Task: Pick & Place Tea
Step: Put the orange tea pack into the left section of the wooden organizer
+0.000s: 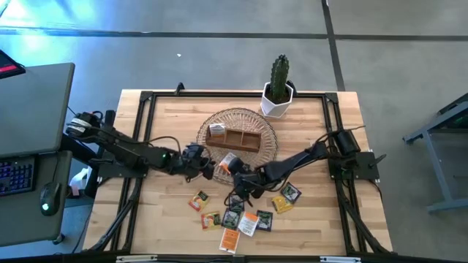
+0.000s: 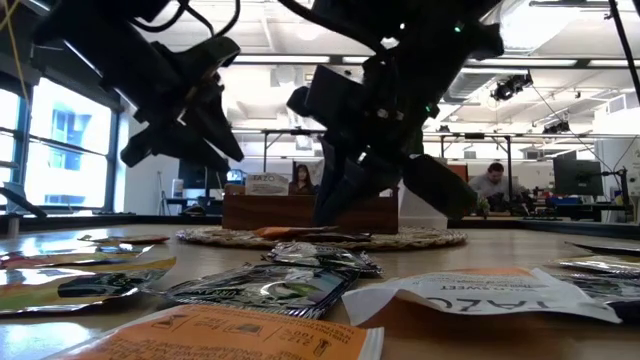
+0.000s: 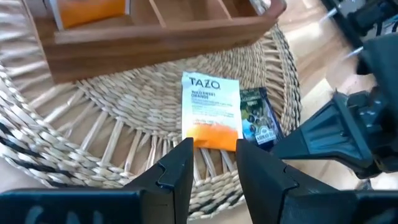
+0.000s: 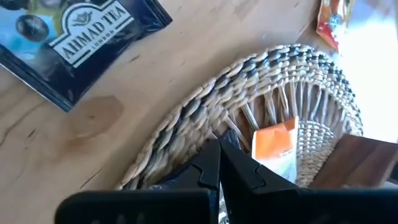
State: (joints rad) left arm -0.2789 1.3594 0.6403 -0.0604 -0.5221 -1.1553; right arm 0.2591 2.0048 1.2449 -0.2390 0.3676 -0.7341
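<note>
Now both grippers meet over the near rim of the wicker basket (image 1: 252,120). The left gripper (image 3: 211,171) hovers with fingers apart above a white-and-orange Tazo tea packet (image 3: 211,109) lying on the weave beside a dark green packet (image 3: 257,117). The right gripper (image 4: 219,168) has fingers together. Other tea packets (image 1: 241,215) lie scattered on the desk (image 1: 161,128)

Left gripper (image 3: 211,168) jaws parted; right gripper (image 4: 219,171) jaws closed.
</note>
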